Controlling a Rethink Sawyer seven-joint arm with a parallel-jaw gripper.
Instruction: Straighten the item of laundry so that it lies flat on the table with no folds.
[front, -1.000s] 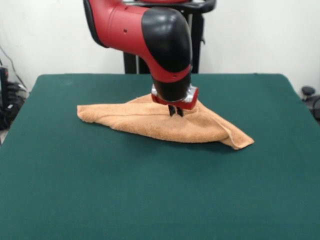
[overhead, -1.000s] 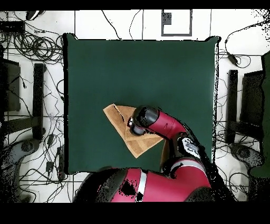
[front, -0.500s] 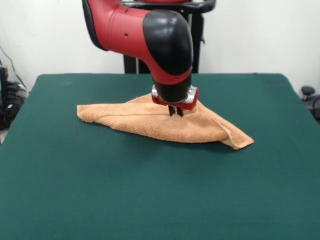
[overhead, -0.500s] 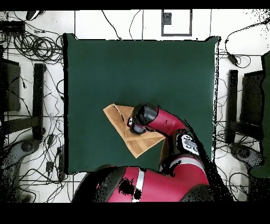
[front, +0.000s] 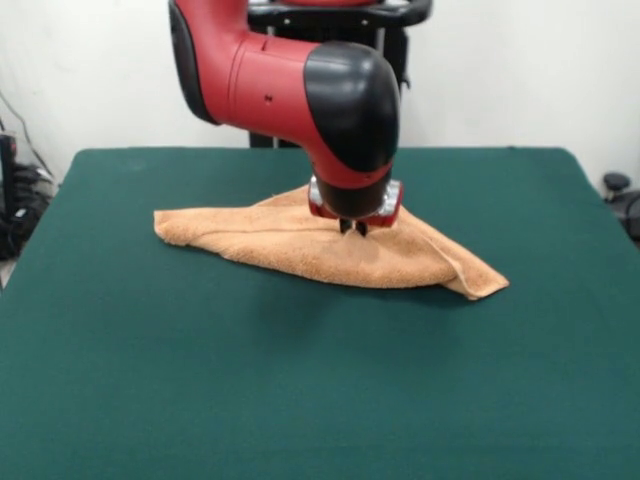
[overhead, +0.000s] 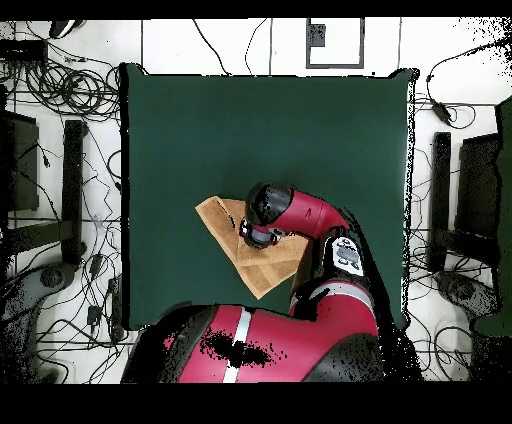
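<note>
Lay folded over itself, the one peach-orange towel (front: 320, 245), a rough triangle on the green table (front: 300, 390), ridge humped under the fingertips, long corners trailing off to either side of them. Not flat, then: doubled layers, one thick fold running beneath the tips toward the corner on the picture's right in the front view. Probably left that way because only its middle was being worked.

Stood tilted over that ridge, the single gripper (front: 352, 227), tips close together and sunk into the terry. Looked pinched on the upper layer, though the cloth between the tips was too small to see plainly. Judged a grasp at the fold's crest, placed there so that the top layer could be peeled away from the one below.

Counted: one towel, one gripper, one arm (overhead: 300, 215), one table. From overhead, hid the fingers completely, the arm's wrist; towel poking out around it.
</note>
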